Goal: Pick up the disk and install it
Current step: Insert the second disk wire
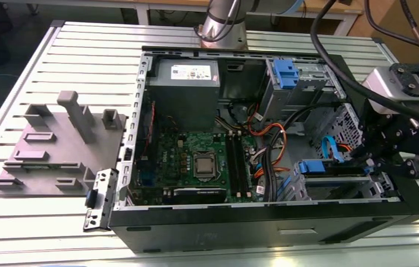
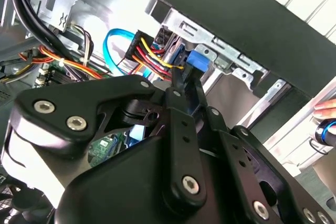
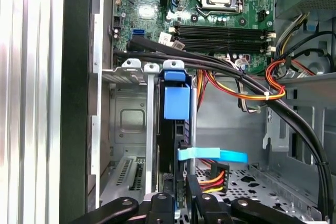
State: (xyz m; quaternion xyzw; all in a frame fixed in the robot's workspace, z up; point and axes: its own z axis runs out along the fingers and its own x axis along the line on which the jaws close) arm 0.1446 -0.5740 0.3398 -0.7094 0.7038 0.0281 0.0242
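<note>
While the jaws of the gripper [image 3: 181, 195] are clamped on the rear edge of the disk [image 3: 176, 129], it stands on edge inside the lower drive cage [image 3: 128, 124] of the computer case [image 1: 269, 225], apparently almost fully installed.

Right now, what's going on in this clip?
A robot arm is working inside an open computer case on a slatted table. Its gripper is at the drive cage near the case's front corner, on the exterior view's right, where the disk stands on edge in a slot, its blue rail tab showing. The gripper is down at the disk's rear end, beside the power and data cables. The disk looks largely seated in its bay.
</note>
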